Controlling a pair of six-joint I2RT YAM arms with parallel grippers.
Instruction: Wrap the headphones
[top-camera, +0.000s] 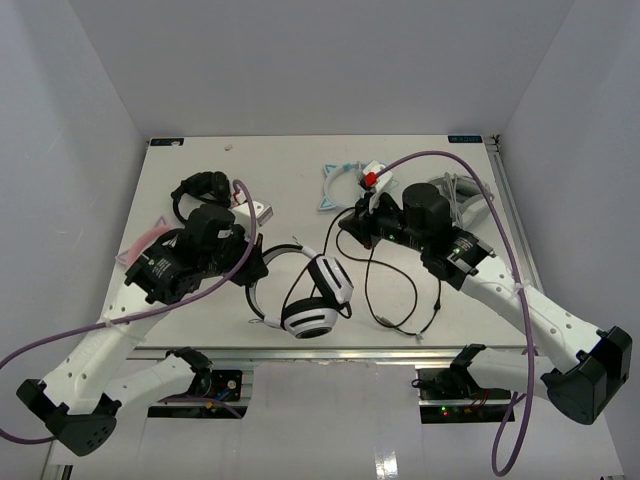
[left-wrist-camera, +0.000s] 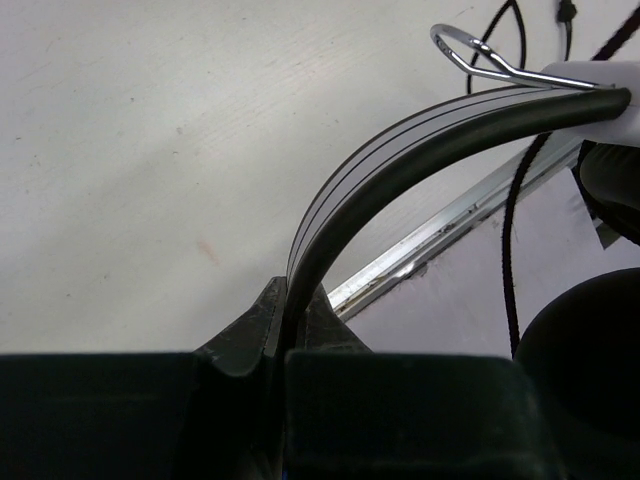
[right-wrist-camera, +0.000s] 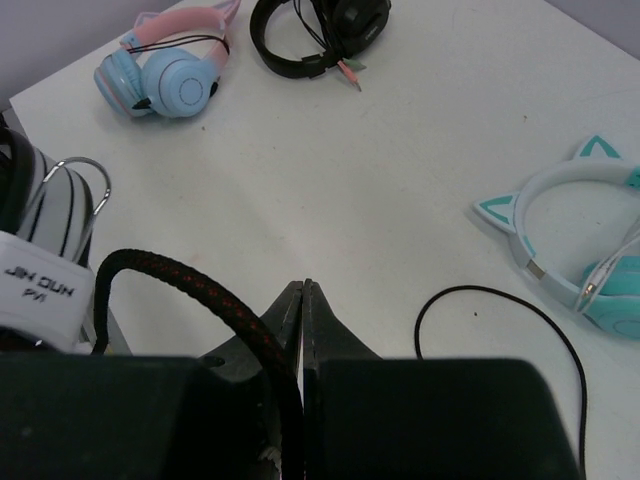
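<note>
White headphones (top-camera: 318, 300) with black trim hang in the air above the front part of the table (top-camera: 290, 165), between the two arms. We see their ringed ear cups (top-camera: 312, 318) close to the near edge, and the headband (top-camera: 280, 255) arches up and away to the left.

Our left gripper (top-camera: 252, 268) is clenched on that headband. In the left wrist view the band (left-wrist-camera: 400, 160) curves down from the upper right and runs straight into the pinch of the fingers (left-wrist-camera: 250, 335), white side out and black padding inside. A metal wire loop (left-wrist-camera: 470, 50) shows at the band's far end.

Our right gripper (right-wrist-camera: 303, 300) sits just beyond and to the right of the headphones, its fingers pressed tight together. The braided black cable (right-wrist-camera: 200, 287) arcs over from the left and drops into the seam between them, so we take it as pinched there. More of the cable (top-camera: 367, 285) trails in a loose loop on the table toward the near right.

Other headsets lie around:
- black headphones (top-camera: 200, 188) at the far left
- a teal cat-ear pair (top-camera: 335, 185) at the far middle
- a pink-and-blue pair (right-wrist-camera: 165, 75) on the left, mostly behind our left arm in the top view
</note>
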